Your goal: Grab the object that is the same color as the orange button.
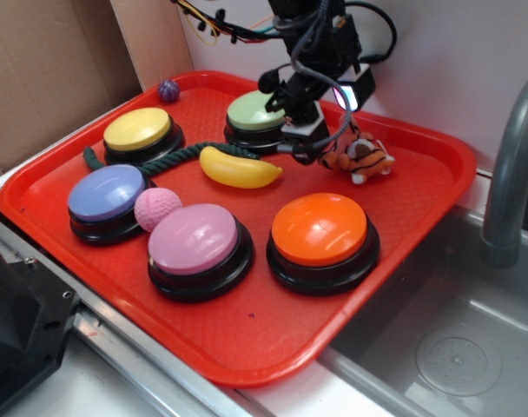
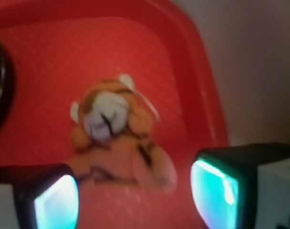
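A small plush tiger, orange with black stripes and a white muzzle, lies on the red tray near its back right corner. The wrist view shows the tiger just ahead of the jaws, its hind end reaching between the two fingers. My gripper hangs just above the tiger and stands open, with nothing held between the glowing pads. The orange button, a glossy dome on a black base, sits in front of the tiger.
Also on the tray: a green button, yellow button, blue button, pink button, yellow banana, pink ball, small purple ball, dark green rope. A sink and grey faucet lie at the right.
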Robot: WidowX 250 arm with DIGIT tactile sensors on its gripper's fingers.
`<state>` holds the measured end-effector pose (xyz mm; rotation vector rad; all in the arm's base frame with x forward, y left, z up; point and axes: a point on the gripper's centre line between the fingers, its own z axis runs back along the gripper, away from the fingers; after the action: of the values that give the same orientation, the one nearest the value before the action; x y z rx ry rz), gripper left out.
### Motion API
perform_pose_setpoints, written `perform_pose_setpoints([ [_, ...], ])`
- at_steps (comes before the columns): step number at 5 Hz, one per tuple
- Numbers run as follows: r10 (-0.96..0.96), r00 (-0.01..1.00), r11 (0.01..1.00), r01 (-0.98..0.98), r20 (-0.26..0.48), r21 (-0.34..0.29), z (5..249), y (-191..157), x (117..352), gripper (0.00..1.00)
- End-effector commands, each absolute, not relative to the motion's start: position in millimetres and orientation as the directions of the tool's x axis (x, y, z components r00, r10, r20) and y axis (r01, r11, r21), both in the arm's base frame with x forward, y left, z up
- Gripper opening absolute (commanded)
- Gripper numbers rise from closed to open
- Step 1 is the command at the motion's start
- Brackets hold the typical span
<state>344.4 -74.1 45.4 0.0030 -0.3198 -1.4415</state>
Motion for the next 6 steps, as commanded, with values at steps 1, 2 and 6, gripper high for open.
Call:
perform_pose_setpoints([
  [1,-0.976,0.009,0.064,0.967,0.218,0.246,55,-105,347,1.0],
  [2,-0.973,0.006,0.059,0.973,0.232,0.222,47,-109,347,0.52],
  [6,-0.876,0.471,0.483,0.86,0.106,0.164,105,-70,326,0.0],
])
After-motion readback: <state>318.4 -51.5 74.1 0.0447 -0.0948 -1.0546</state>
